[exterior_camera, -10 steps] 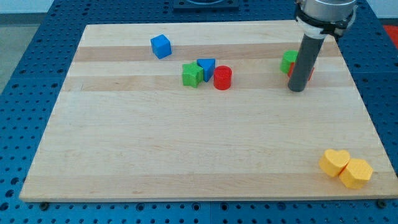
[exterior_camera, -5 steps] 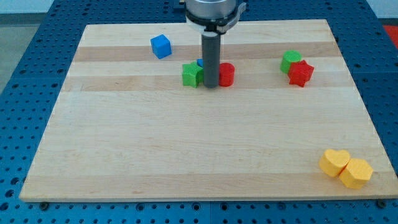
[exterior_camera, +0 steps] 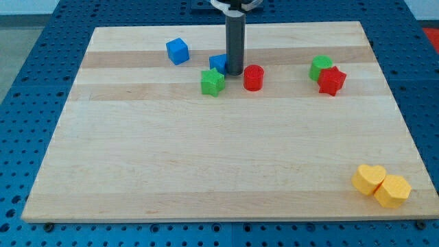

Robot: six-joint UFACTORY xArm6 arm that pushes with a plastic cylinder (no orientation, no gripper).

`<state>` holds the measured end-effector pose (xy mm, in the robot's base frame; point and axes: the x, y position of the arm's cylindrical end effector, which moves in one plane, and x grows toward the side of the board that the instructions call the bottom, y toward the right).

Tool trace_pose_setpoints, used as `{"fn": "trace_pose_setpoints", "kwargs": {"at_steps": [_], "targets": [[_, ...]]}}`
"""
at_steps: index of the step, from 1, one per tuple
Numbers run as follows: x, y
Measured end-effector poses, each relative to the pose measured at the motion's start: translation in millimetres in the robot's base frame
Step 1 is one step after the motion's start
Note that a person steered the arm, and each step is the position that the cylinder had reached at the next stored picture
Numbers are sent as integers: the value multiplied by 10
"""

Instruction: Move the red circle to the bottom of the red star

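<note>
My tip (exterior_camera: 234, 73) moved up, now against blue block (exterior_camera: 218, 63), just up-left of red circle (exterior_camera: 254, 77); no claw.

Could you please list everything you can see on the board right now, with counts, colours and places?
blue cube: 1, blue, upper left of the board.
blue block: 1, blue, partly hidden behind the rod, shape unclear.
green star: 1, green, just below the blue block.
red circle: 1, red, right of the rod.
green block: 1, green, upper right, touching the red star.
red star: 1, red, lower right of the green block.
yellow heart and yellow hexagon: 1 each, yellow, bottom right corner, touching.
wooden board: 1, light wood.
my tip: 1, dark, between the blue block and the red circle.
</note>
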<state>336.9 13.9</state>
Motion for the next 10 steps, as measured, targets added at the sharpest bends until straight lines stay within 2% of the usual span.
{"fn": "trace_pose_setpoints", "kwargs": {"at_steps": [3,5,6,8,10], "targets": [[261,615],[324,1339],[256,1388],[113,1083],[345,765]]}}
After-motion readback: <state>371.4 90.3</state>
